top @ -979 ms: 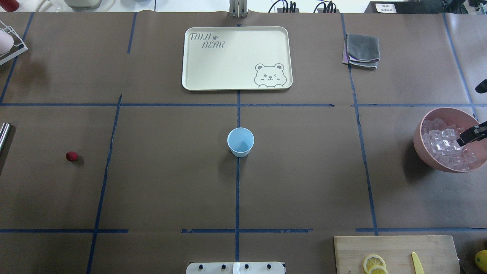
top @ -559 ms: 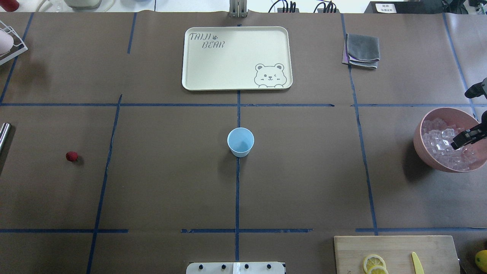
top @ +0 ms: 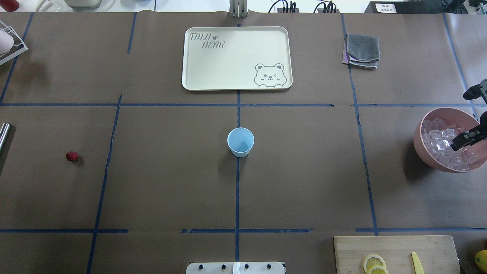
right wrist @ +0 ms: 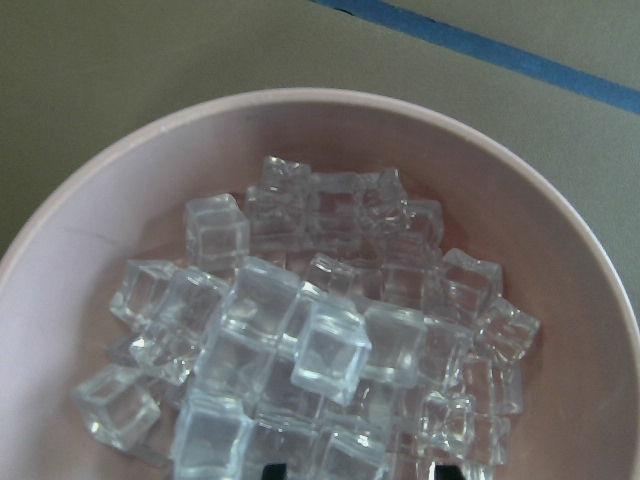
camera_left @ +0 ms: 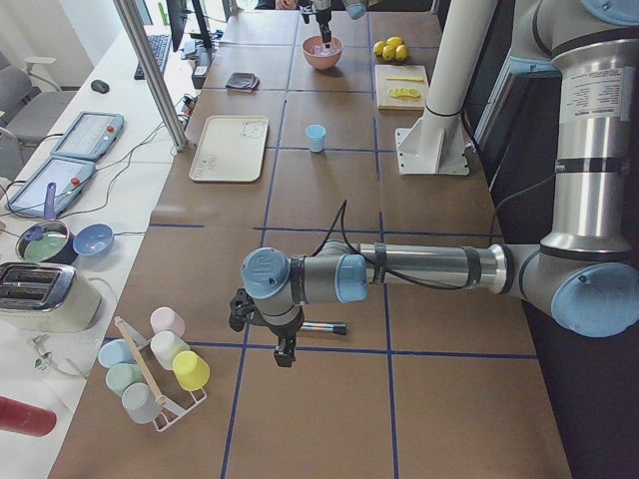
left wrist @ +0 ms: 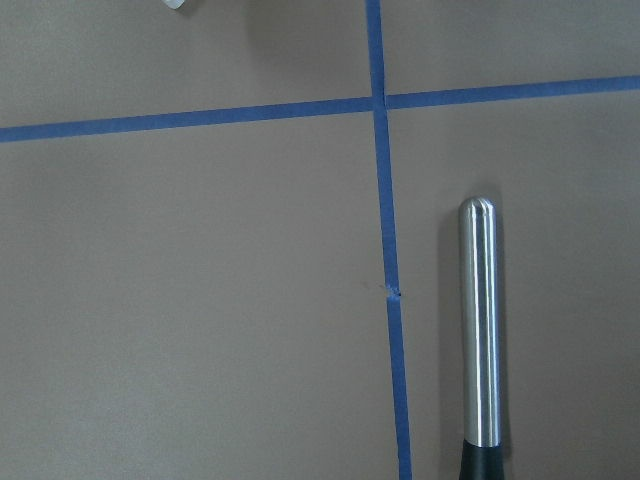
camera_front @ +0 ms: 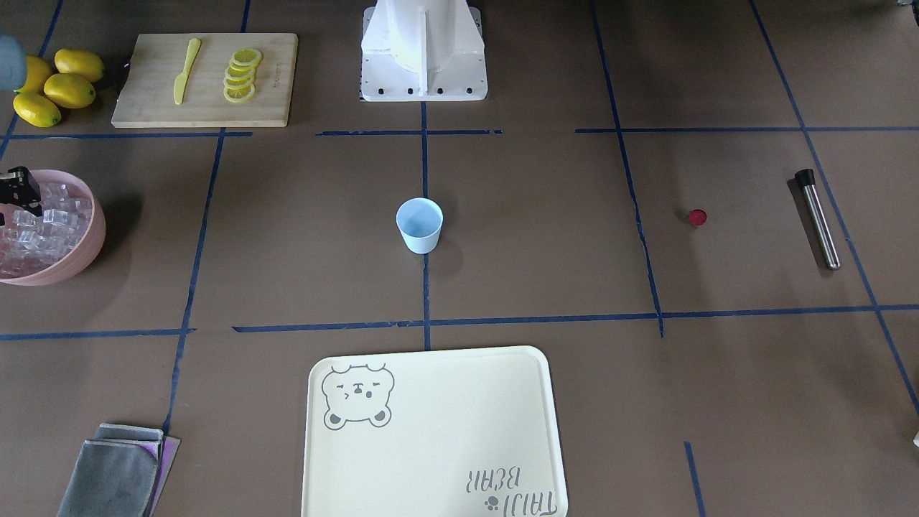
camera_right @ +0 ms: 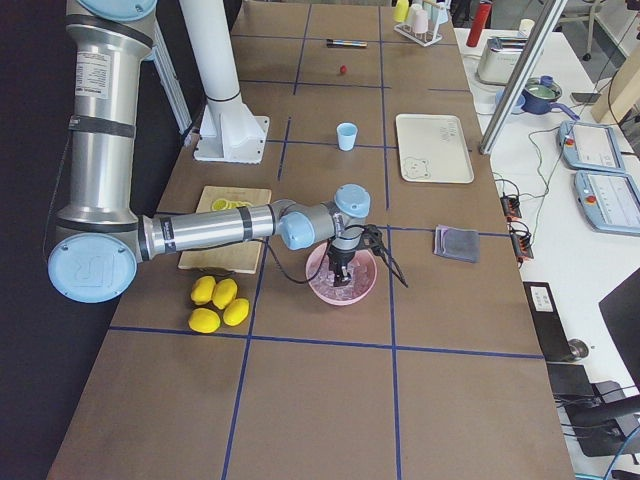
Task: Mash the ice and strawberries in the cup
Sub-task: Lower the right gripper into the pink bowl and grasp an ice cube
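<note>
The pink bowl [top: 418, 150] at the surface's [top: 304, 171] 3 o'clock held heaped ice [right wrist: 330, 350] under the half-open right claw [right wrist: 355, 470], the central cup [top: 240, 142] stood empty, the strawberry [top: 71, 156] lay at its 9 o'clock, and the left claw's [camera_left: 285, 349] state could not be told.

**Odds and ends on the tabletop [top: 163, 182]**

A cream tray [top: 236, 57] printed with a bear lies flat, with a folded grey cloth [top: 362, 49] well apart from it. On a wooden cutting board [camera_front: 143, 108] rest lemon slices [camera_front: 240, 75] and a yellow knife [camera_front: 185, 70]. Whole lemons [camera_front: 68, 90] sit just beside the board. A pink bowl [camera_front: 87, 257] stands near them. A steel rod [camera_front: 818, 219] with a black tip lies at the opposite end.
</note>
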`<state>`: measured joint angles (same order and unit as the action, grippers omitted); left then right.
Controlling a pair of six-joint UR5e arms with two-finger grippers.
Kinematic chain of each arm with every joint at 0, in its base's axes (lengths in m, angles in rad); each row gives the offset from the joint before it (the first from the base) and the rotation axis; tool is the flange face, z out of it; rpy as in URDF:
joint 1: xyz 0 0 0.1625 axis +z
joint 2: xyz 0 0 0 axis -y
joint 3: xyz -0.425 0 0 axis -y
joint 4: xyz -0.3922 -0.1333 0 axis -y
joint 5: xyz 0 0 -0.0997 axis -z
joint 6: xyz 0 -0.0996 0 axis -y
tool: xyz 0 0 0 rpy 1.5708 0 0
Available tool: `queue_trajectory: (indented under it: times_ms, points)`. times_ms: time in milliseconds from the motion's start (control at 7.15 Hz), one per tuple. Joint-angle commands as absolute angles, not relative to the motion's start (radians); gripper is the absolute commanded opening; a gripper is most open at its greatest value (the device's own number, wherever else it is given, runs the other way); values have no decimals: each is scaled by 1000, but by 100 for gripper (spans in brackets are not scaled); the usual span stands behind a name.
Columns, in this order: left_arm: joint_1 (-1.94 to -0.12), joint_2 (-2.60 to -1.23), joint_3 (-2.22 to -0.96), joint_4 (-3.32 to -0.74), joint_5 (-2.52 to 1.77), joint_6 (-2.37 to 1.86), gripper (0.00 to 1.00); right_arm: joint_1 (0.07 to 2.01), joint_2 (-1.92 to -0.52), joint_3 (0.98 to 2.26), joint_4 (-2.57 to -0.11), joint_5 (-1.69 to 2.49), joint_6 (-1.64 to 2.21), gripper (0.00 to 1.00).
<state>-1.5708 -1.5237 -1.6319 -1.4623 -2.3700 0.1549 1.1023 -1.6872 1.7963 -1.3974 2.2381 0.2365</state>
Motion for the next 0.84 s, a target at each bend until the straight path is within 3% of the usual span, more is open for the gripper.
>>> queue_trajectory:
  times_ms: [0, 419, 699]
  points:
    - [-1571, -1525, -1632, -1463, -2370, 155, 100, 1103, -1689, 1795, -1397, 2238, 236, 56]
    - [-1571, -1525, -1632, -1463, -2370, 155, 100, 1103, -1687, 1789, -1397, 2238, 238, 46]
    - [-1571, -1529, -1631, -1463, -2370, 155, 100, 1101, -1687, 1784, -1397, 2238, 238, 47]
